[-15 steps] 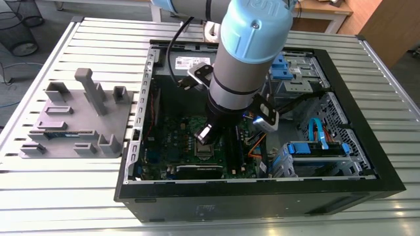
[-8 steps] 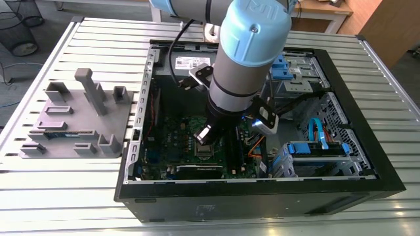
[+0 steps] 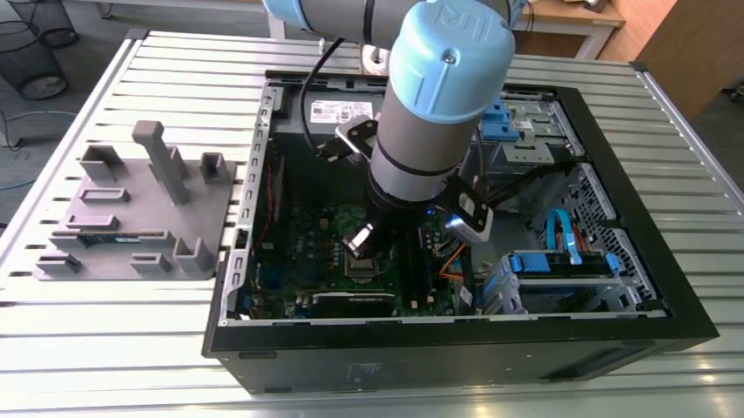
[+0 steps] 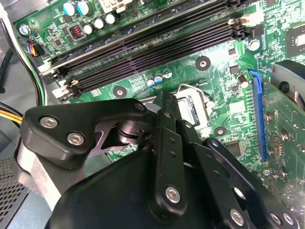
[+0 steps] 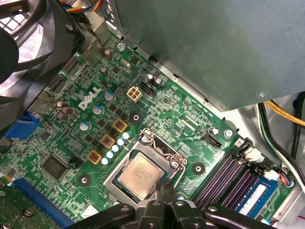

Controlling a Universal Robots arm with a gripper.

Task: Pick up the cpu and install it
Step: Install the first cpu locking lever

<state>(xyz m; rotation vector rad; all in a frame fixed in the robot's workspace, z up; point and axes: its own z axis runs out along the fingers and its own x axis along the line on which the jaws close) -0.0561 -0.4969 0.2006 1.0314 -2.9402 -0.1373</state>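
The cpu (image 5: pixel 139 173), a small square chip with a silver-grey metal top, lies flat in the open socket (image 5: pixel 143 164) of the green motherboard (image 5: pixel 71 143). My gripper (image 5: pixel 164 187) hangs just above the cpu's near edge, its two thin black fingers pressed together with nothing between them. In the second wrist view the black gripper (image 4: pixel 164 100) linkage covers most of the socket (image 4: pixel 193 107), and only the metal frame shows past it. In the exterior view the arm reaches down into the open computer case (image 3: pixel 686 322), with the gripper (image 3: pixel 362 251) over the socket area.
A big grey metal box (image 5: pixel 214 43) stands close beside the socket, with a black fan (image 5: pixel 19 43) on another side. Long memory slots (image 5: pixel 228 179) run near the socket. Blue drive bays (image 3: pixel 558 266) and cables fill the case on the exterior view's right. A grey fixture tray (image 3: pixel 128 209) lies outside on the left.
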